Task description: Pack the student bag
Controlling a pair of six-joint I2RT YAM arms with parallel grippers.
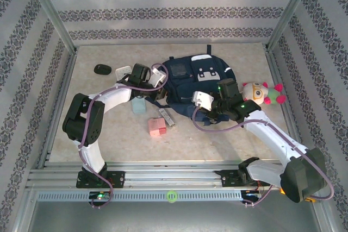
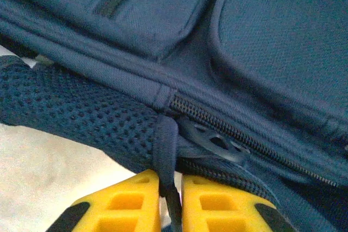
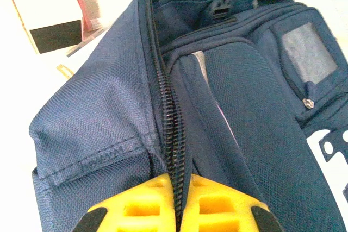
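Student bag (image 1: 190, 77) flat on table (image 1: 109, 129), centre-far. Left tool (image 2: 171, 202) nearly closed, pinching dark loop (image 2: 165, 145) at bag's side; right tool (image 3: 178, 210) nearly closed on zipper edge (image 3: 169, 123). Likely step – spreading opening: hold left as anchor, draw right away gently, low, without dragging bag.

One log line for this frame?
left end effector: shut on student bag strap loop | right end effector: shut on bag zipper edge | pink box, plush toy: outside bag

White arm links (image 1: 117, 97) with black joints (image 1: 87, 117), looping purple cables (image 1: 206, 125), yellow-tipped pincer fingers (image 2: 130, 205)
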